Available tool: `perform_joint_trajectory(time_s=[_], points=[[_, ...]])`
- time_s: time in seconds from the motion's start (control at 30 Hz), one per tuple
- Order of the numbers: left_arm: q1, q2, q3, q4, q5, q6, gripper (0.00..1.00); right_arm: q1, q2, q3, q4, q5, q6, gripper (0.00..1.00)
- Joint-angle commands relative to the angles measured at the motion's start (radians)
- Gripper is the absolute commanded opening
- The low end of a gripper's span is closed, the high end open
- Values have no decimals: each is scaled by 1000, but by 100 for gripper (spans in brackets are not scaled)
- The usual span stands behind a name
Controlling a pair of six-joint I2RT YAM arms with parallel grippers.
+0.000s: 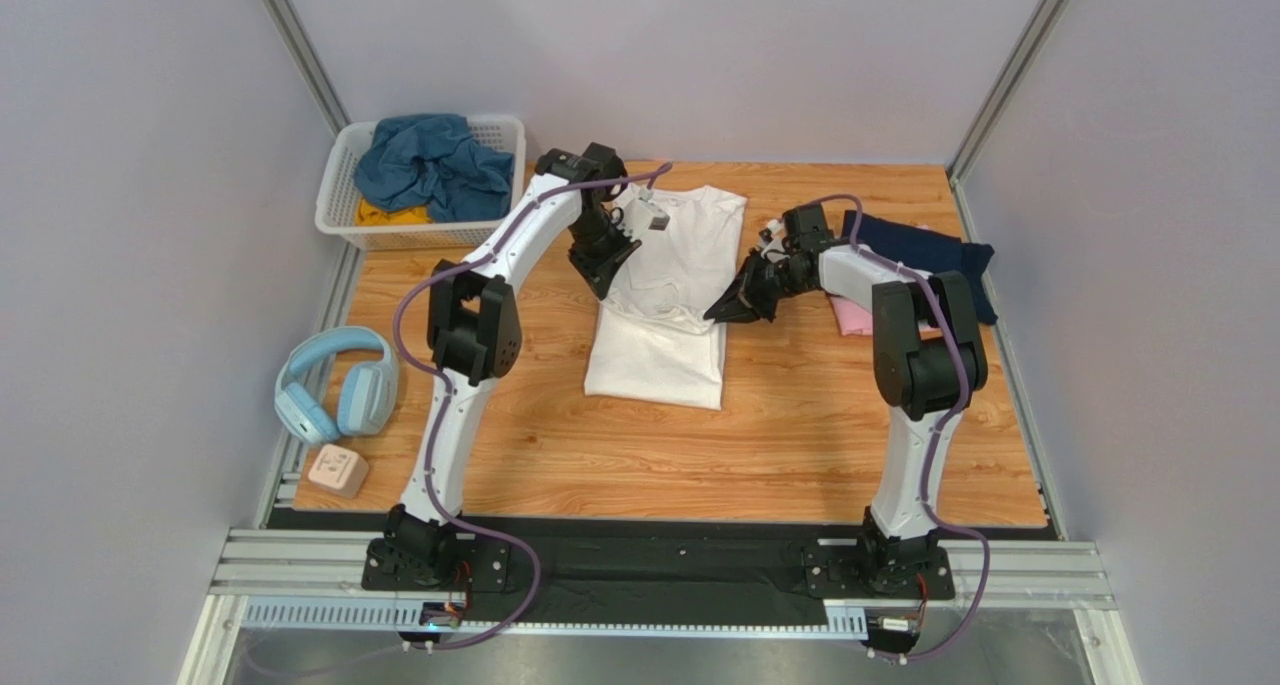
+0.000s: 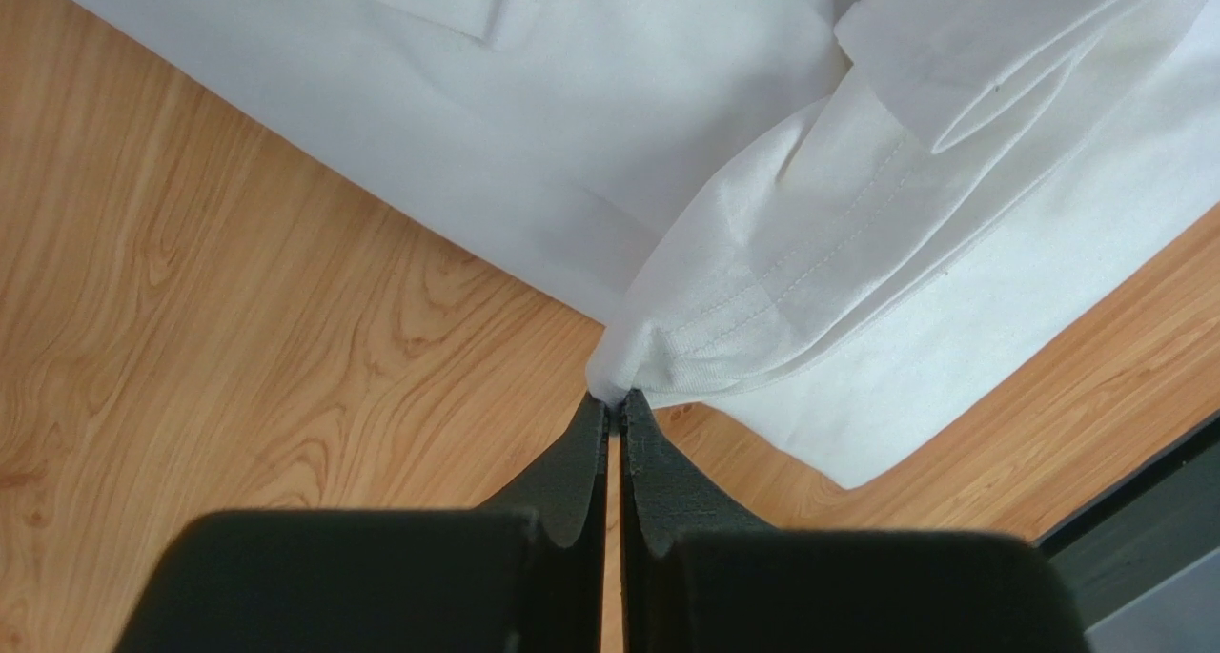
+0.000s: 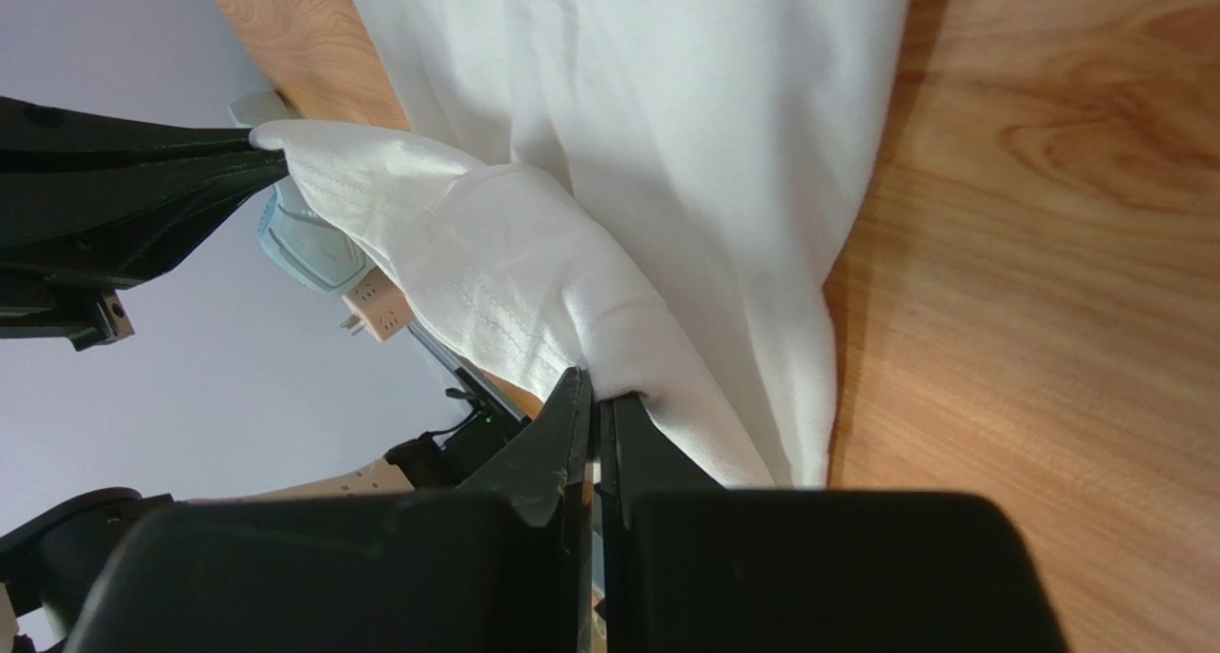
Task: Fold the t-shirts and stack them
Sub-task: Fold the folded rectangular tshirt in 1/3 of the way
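Note:
A large white t-shirt (image 1: 669,288) lies lengthwise in the middle of the wooden table, partly folded. My left gripper (image 1: 600,277) is shut on its left edge and pinches a bunched fold (image 2: 745,310) just above the wood. My right gripper (image 1: 727,309) is shut on the shirt's right edge (image 3: 573,310), lifted a little. A navy t-shirt (image 1: 924,250) lies on a pink one (image 1: 851,318) at the right. A teal-blue shirt (image 1: 433,163) and a yellow one (image 1: 394,216) sit in the basket.
A white slatted basket (image 1: 343,205) stands at the back left corner. Light-blue headphones (image 1: 335,384) and a small beige box (image 1: 337,471) lie at the table's left edge. Grey walls close in both sides.

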Motion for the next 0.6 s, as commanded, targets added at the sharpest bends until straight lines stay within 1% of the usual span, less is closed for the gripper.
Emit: perform_joint_trajectory(time_s=[0.0,0.03,0.07,0.13,0.17,0.23,0.27,0.33,0.37,0.47,0.5,0.57], points=[[3,35,23,-169,-24,-31,0,-20,60,49,16,-20,-20,2],[3,44,20,-165,-35,-31,0,-25,71,59,16,-20,-21,3],[4,51,20,-160,-40,-34,0,-31,83,67,13,-22,-23,7],[4,61,26,-152,-56,-37,5,-40,118,82,10,-26,-18,13],[4,63,26,-140,-64,-38,7,-48,129,101,10,-28,-15,20],[6,60,27,-128,-83,-43,9,-54,160,128,-1,-30,-13,24],[8,57,30,-119,-89,-46,11,-59,169,157,-10,-31,-14,27],[11,52,43,-115,-112,-51,18,-62,187,188,-38,-34,-21,34],[14,48,47,-109,-118,-54,21,-63,189,211,-53,-36,-23,40],[20,18,59,-106,-158,-52,36,-74,183,245,-80,-33,-33,49],[20,-3,62,-105,-193,-51,49,-77,178,262,-94,-31,-32,51],[21,-32,62,-94,-236,-40,66,-92,148,279,-114,-23,-32,54]])
